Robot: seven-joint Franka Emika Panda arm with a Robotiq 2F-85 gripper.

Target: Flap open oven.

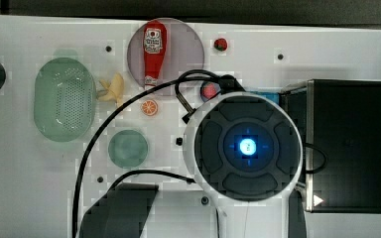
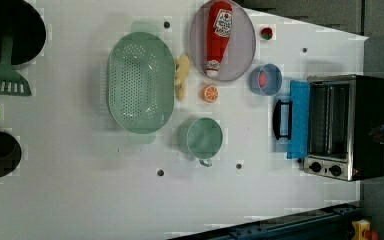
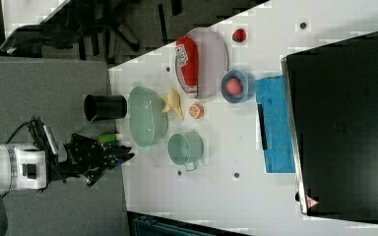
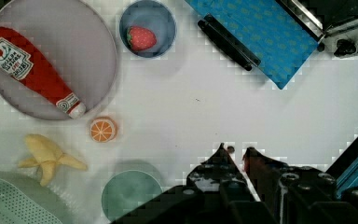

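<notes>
The black oven with a silver front stands at the left view's right, two knobs below its cavity. Its blue glass door lies flapped down flat on the table, the black bar handle at its outer edge. The wrist view also shows the door and handle. My gripper hangs high above the white table, well apart from the door. Its fingertips stand a narrow gap apart with nothing between them. In the top view the arm's round wrist covers the oven's front.
A ketchup bottle lies on a grey plate. A strawberry sits in a blue bowl beside the door. An orange slice, a banana, a green cup and a green colander lie further off.
</notes>
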